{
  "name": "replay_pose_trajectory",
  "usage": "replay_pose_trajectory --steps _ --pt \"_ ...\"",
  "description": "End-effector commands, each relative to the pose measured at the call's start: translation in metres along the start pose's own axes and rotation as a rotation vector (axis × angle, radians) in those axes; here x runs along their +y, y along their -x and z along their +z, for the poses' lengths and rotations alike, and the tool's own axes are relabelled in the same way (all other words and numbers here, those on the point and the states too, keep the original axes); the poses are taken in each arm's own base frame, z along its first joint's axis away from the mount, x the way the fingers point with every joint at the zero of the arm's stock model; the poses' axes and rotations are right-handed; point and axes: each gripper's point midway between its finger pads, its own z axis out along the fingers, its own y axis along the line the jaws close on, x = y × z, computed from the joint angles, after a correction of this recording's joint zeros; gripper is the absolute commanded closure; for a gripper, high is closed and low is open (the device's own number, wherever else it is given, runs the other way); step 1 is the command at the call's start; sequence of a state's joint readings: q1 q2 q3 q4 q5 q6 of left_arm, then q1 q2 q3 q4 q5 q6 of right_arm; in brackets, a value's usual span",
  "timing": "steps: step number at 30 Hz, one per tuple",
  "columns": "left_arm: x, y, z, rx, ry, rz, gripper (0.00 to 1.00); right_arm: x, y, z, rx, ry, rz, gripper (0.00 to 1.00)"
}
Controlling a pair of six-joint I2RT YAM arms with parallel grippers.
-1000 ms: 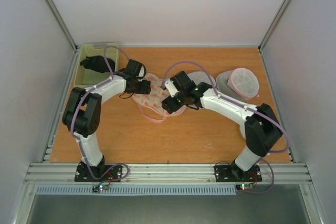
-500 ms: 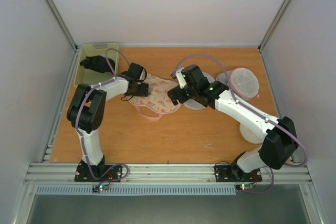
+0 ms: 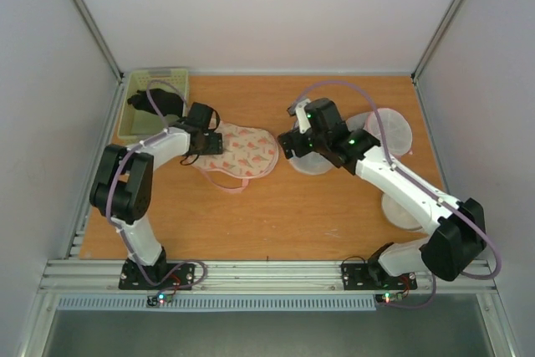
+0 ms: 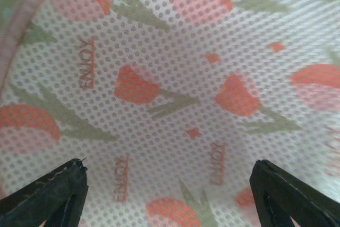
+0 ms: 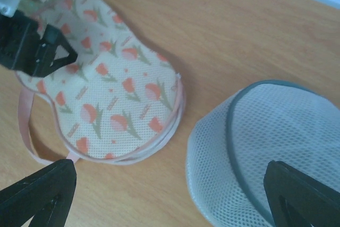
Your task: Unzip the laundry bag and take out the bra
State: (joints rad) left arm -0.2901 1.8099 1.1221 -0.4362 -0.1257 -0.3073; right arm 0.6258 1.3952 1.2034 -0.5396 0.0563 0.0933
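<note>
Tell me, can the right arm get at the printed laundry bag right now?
Probably yes. The right tool hangs open just right of the laundry bag, with nothing between them; the left tool sits over only the bag's left end.

I've drawn my right gripper (image 3: 293,145) back off the laundry bag (image 3: 249,150), jaws spread wider, left gripper (image 3: 212,141) slid toward its left end, bag lying flatter.
</note>
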Motion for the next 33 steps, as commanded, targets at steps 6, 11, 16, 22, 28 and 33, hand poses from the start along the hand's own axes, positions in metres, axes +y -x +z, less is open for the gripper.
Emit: replay_pose_trajectory --steps 6,11,16,22,28,33 --pt "-0.035 0.067 -0.114 -0.415 -0.19 0.061 0.01 -0.055 0.04 -0.046 -0.271 -0.067 0.163 0.02" --pt "-0.011 0.092 -0.196 -0.773 -0.171 0.028 0.01 -0.095 0.05 -0.074 -0.442 -0.126 0.246 0.02" --pt "0.044 0.085 -0.238 -1.058 0.022 -0.067 0.01 -0.134 0.049 -0.098 -0.627 -0.244 0.286 0.02" --pt "0.107 0.056 -0.208 -1.131 0.277 -0.255 0.01 -0.17 0.014 -0.115 -0.771 -0.453 0.252 0.01" --pt "0.126 0.037 -0.164 -1.109 0.42 -0.239 0.01 -0.208 -0.06 -0.13 -0.904 -0.684 0.316 0.02" --pt "0.119 0.046 -0.154 -1.064 0.282 -0.18 0.01 -0.213 -0.103 -0.112 -0.909 -0.744 0.291 0.01"
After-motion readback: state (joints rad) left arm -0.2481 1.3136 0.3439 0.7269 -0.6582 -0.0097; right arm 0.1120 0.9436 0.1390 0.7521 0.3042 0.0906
